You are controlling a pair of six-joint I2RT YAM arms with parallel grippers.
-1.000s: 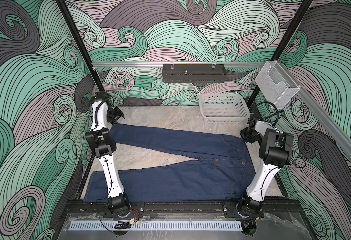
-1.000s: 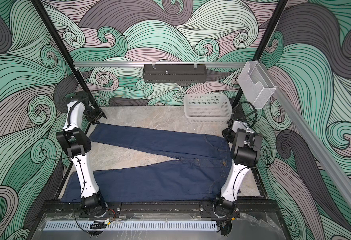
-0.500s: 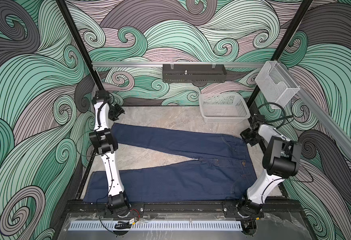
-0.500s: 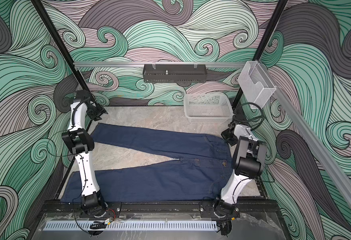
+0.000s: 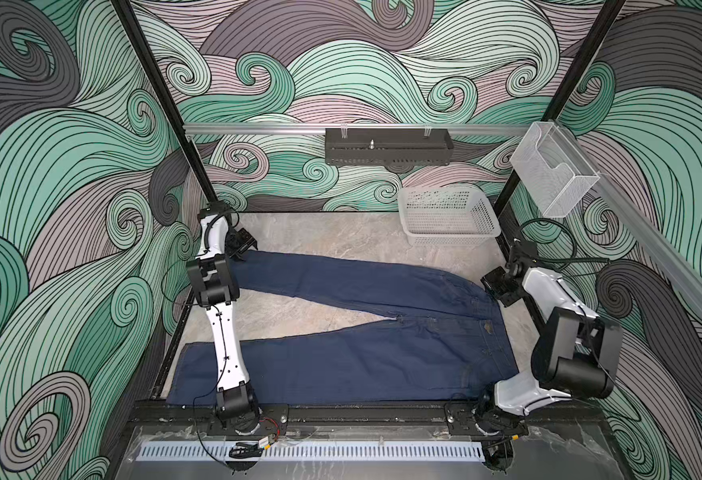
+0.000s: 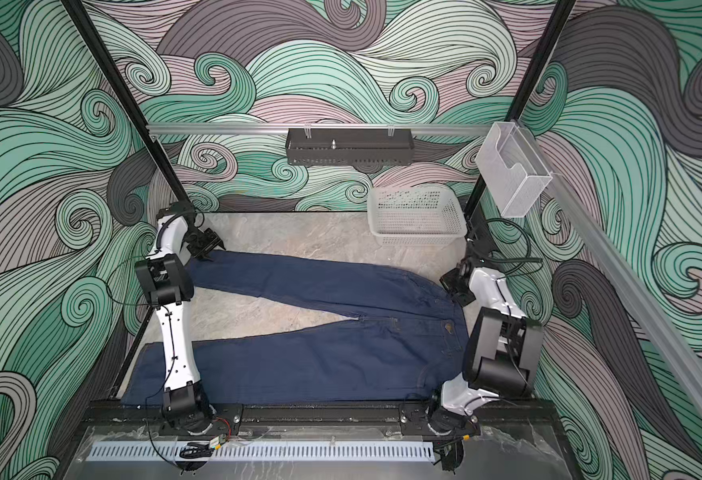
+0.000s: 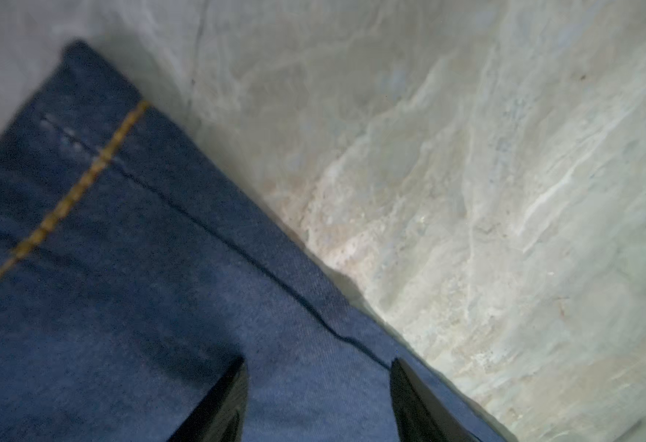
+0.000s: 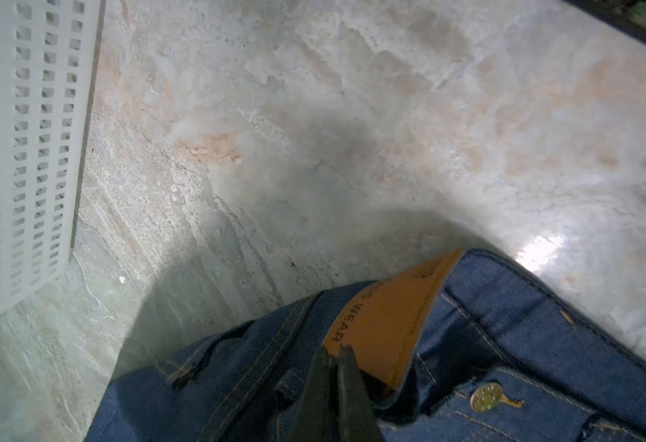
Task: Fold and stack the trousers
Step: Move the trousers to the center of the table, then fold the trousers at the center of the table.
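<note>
— Denim first: where are the trousers [image 5: 341, 365]?
— Spread flat on my marbled surface [image 5: 320, 232], dark navy. The legs point to my left, splayed in a V, and the waist is to my right. The near leg lies along the surface's front edge. The far leg angles toward the back left corner.
— And your left claw [image 7: 318, 363]?
— Released, over the hem end of that far leg. My wrist view shows both fingers [image 7: 222, 405] apart with blue cloth between them. The orange hem stitching [image 7: 65, 206] is ahead, and the leg's edge runs beside one tip. Whether I am touching the cloth or just above it, I cannot tell.
— Further right?
— A white perforated basket [image 5: 449, 220] stands at the back, apart from the trousers.
— The right claw [image 8: 334, 350]?
— Clenched, tips pressed together at the far corner of the waistband, against a tan patch [image 8: 386, 317]. A brass button [image 8: 485, 398] sits close by. Whether cloth is pinched between the tips, I cannot tell.
</note>
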